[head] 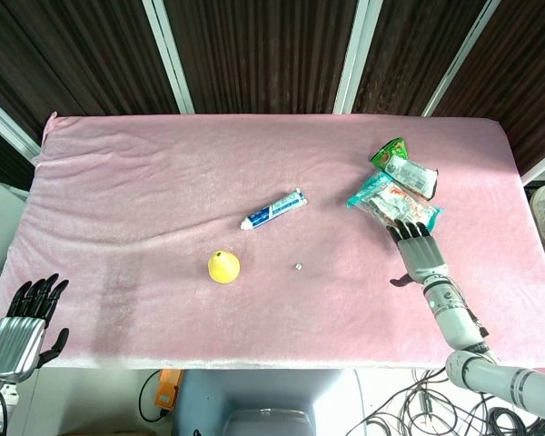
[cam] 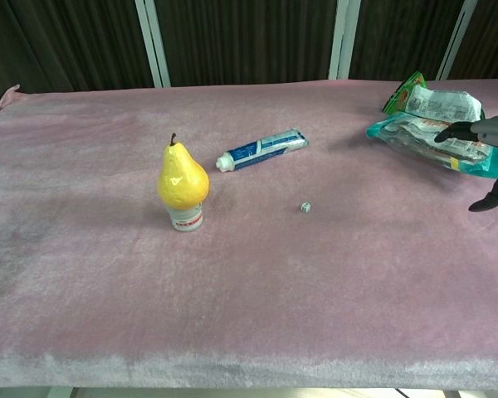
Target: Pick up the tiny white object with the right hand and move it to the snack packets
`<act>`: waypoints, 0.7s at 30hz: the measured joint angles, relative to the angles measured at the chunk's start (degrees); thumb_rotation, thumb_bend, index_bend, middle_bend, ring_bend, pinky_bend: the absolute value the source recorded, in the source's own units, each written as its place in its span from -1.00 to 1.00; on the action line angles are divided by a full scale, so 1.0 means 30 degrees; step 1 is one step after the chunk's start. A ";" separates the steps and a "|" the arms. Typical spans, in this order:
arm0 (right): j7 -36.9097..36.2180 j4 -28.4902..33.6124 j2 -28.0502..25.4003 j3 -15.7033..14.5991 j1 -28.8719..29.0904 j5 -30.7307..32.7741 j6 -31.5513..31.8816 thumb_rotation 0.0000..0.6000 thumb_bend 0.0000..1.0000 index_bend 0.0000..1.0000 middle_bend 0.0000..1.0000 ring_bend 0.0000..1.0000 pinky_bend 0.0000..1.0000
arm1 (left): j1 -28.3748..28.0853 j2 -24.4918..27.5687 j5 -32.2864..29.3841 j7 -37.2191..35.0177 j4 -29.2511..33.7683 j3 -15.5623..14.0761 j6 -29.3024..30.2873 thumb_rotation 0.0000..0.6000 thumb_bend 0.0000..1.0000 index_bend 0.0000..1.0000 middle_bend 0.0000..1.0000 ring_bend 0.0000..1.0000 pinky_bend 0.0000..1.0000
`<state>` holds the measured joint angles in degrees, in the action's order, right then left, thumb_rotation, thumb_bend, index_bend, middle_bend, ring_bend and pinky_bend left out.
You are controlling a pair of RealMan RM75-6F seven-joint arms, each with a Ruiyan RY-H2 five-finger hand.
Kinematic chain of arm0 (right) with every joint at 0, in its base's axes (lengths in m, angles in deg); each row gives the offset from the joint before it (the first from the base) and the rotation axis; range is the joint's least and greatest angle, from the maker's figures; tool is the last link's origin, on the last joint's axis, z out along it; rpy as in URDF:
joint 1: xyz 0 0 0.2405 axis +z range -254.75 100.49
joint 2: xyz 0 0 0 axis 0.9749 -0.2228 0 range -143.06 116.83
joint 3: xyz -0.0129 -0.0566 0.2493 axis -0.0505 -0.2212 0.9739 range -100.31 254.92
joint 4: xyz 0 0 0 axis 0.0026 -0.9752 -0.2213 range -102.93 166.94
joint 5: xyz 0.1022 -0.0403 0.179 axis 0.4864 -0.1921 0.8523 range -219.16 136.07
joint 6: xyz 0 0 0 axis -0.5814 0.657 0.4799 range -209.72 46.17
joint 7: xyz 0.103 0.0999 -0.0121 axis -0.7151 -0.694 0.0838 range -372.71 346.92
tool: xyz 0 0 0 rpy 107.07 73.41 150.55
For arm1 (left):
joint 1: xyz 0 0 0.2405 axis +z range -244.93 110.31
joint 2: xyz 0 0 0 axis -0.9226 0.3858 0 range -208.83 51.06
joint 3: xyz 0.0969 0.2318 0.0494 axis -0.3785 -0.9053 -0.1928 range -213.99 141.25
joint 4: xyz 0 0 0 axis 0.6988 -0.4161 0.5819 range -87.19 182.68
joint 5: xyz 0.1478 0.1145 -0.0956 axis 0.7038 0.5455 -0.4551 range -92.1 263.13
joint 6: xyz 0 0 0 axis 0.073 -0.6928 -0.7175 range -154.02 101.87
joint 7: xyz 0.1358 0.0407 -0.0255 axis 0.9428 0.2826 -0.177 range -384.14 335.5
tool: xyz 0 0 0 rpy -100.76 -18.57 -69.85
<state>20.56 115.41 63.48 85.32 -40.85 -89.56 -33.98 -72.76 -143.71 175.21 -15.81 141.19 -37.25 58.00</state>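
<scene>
The tiny white object [head: 298,266] [cam: 305,207] lies alone on the pink cloth near the table's middle. The snack packets [head: 395,189] [cam: 432,124] are piled at the right rear. My right hand [head: 420,252] [cam: 491,149] hovers flat just in front of the packets, its fingers spread and pointing at them, holding nothing; it is well to the right of the white object. My left hand [head: 23,322] hangs off the table's front left corner, fingers apart and empty; the chest view does not show it.
A toothpaste tube [head: 274,211] [cam: 261,149] lies behind the white object. A yellow pear [head: 223,267] [cam: 182,178] stands upright on a small white cup [cam: 185,218] to its left. The table's front edge [cam: 249,373] runs well in front of the white object.
</scene>
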 measured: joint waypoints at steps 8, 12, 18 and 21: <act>-0.0028 -0.0120 0.0420 -0.0240 0.0688 0.0304 -0.0158 1.00 -0.55 -0.75 -1.00 -1.00 -1.00 | 0.0082 0.0013 0.0012 -0.0013 -0.0007 -0.0014 0.0116 1.00 -0.18 -1.00 -1.00 -1.00 -0.99; -0.0219 -0.0061 0.0877 -0.0145 0.1154 0.0074 -0.0251 1.00 -0.55 -0.60 -1.00 -1.00 -1.00 | 0.0078 0.0098 0.0046 -0.0224 -0.0009 0.0001 0.0143 1.00 -0.18 -1.00 -1.00 -1.00 -0.99; -0.0344 -0.0318 0.2305 0.0025 0.2024 -0.0585 -0.0351 1.00 -0.48 -0.21 -1.00 -1.00 -1.00 | 0.0110 0.0268 0.0103 -0.0577 -0.0040 0.0001 0.0224 1.00 -0.18 -1.00 -1.00 -1.00 -0.99; -0.0297 -0.0863 0.3448 0.0061 0.2521 -0.1083 -0.0333 1.00 -0.37 -0.06 -1.00 -1.00 -1.00 | 0.0135 0.0330 0.0132 -0.0701 -0.0041 -0.0020 0.0252 1.00 -0.18 -1.00 -1.00 -1.00 -0.99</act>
<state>19.67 112.82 73.83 85.50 -33.29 -92.81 -34.97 -72.36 -142.73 175.61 -17.91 141.06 -37.31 58.75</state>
